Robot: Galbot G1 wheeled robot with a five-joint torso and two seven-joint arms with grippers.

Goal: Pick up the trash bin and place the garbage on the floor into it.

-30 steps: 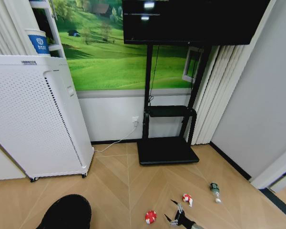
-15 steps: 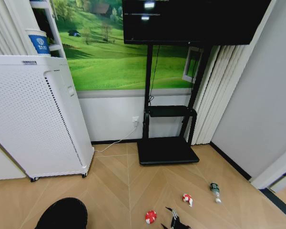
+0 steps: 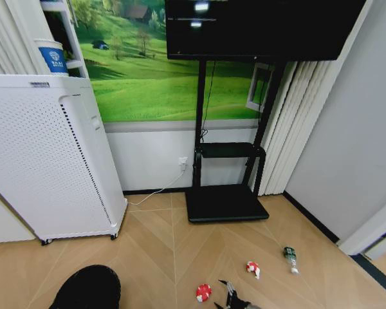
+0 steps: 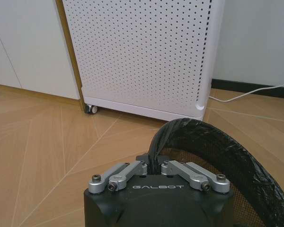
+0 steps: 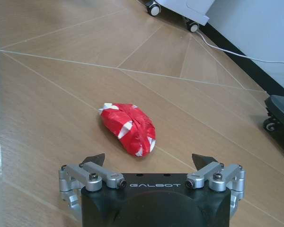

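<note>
**Bin held, right gripper over a wrapper**

The left gripper (image 4: 154, 166) has its jaws clamped on the rim of the bin (image 4: 236, 161), near the white appliance (image 4: 146, 52). The right gripper (image 5: 151, 163), jaws wide apart, hangs just above a red wrapper (image 5: 128, 127) on the floor (image 5: 47, 94). A second wrapper (image 3: 252, 268) and a bottle (image 3: 289, 256) lie apart.
</note>
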